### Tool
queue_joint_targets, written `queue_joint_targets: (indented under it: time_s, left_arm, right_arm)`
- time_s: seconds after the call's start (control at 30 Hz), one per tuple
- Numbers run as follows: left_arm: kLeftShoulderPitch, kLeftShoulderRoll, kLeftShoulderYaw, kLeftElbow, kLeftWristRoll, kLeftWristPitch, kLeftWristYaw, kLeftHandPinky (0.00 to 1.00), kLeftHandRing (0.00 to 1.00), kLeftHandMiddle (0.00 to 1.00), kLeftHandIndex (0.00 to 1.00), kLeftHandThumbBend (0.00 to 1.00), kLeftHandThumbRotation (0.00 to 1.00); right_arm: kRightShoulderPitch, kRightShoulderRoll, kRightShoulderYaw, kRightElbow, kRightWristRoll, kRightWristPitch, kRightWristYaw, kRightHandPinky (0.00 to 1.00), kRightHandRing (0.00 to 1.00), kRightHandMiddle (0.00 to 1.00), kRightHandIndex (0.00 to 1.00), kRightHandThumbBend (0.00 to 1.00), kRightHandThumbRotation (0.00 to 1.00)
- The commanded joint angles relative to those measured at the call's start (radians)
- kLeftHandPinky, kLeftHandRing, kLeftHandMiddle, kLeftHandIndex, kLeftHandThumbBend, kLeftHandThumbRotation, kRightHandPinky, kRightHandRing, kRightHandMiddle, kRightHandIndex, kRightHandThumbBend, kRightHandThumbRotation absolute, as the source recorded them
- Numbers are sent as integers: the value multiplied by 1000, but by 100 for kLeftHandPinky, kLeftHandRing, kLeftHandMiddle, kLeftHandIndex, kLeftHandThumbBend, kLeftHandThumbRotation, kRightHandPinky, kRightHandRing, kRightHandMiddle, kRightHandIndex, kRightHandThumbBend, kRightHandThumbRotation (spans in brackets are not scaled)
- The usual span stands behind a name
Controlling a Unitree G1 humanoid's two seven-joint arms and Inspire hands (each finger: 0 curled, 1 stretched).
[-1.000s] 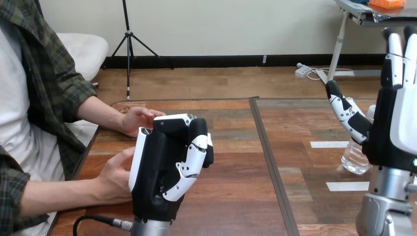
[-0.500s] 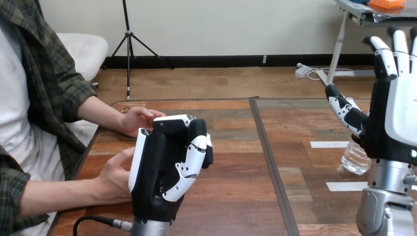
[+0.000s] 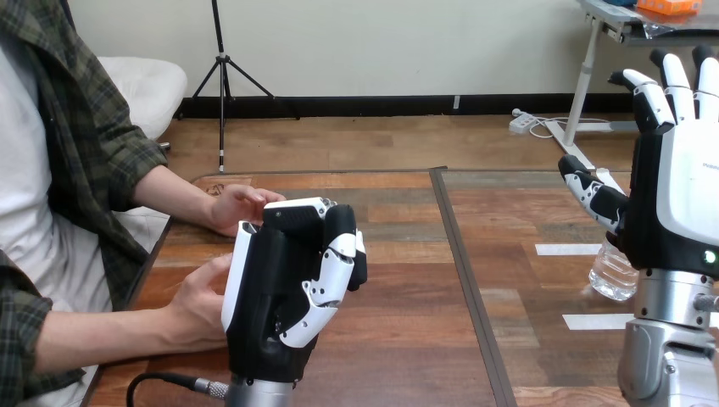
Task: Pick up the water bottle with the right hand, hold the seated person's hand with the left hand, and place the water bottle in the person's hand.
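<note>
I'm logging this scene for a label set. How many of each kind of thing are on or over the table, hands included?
Bottle: 1
Tape strips: 2
Robot hands: 2 (left hand, right hand)
Person's hands: 2
Total: 7

No text, number or sign is legible. Faint print on the right hand (image 3: 688, 199) shell, at 3 o'clock, cannot be read.

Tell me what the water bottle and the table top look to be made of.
Water bottle: likely thin clear plastic, glossy; its wall is see-through, with bright highlights. Table: wood or wood-look laminate, satin finish; brown plank grain with a soft sheen.
</note>
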Motion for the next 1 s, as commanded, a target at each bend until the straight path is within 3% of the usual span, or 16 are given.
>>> queue_joint_targets:
  time_s: [0.0,0.97]
  left_arm:
    - [-45,-50,9,0,3,-20,-2,5,9,18,26,3,0]
    - [-45,-48,11,1,-10,-21,-11,6,10,19,25,0,0]
  right_arm:
    - [-34,-34,5,-27,2,14,17,96,90,84,71,79,2]
    - [-106,-94,16,98,30,42,74,91,89,83,72,81,2]
